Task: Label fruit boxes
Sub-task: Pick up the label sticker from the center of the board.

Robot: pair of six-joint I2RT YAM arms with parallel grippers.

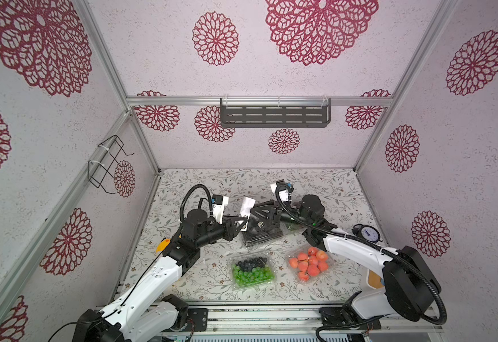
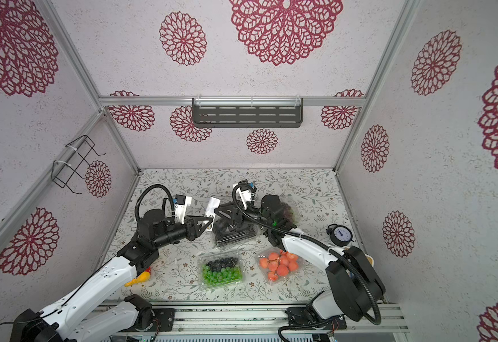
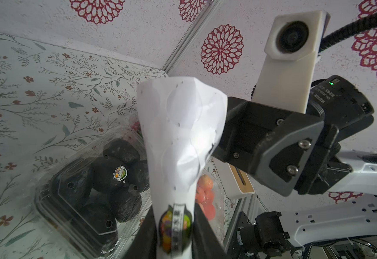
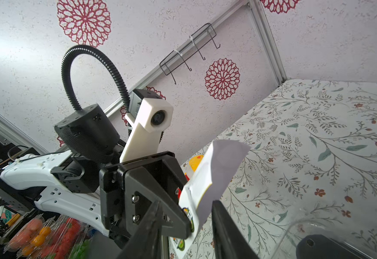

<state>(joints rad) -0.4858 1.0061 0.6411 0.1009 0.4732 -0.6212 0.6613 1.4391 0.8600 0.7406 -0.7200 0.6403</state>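
Note:
My left gripper is shut on the lower end of a white sticker sheet, which stands up from its jaws; both top views show the sheet beside the black-fruit box. That box carries a round sticker on its lid. My right gripper is open, facing the left gripper just above this box, with the sheet's edge between its fingers but not clamped. The green-and-blue box and the orange-red box lie nearer the front. The dark purple box is partly hidden behind the right arm.
A small clock stands at the right edge of the table. A yellow toy lies under the left arm. A white block with a wooden top sits at the front right. The back wall carries a black shelf and the left wall a wire rack.

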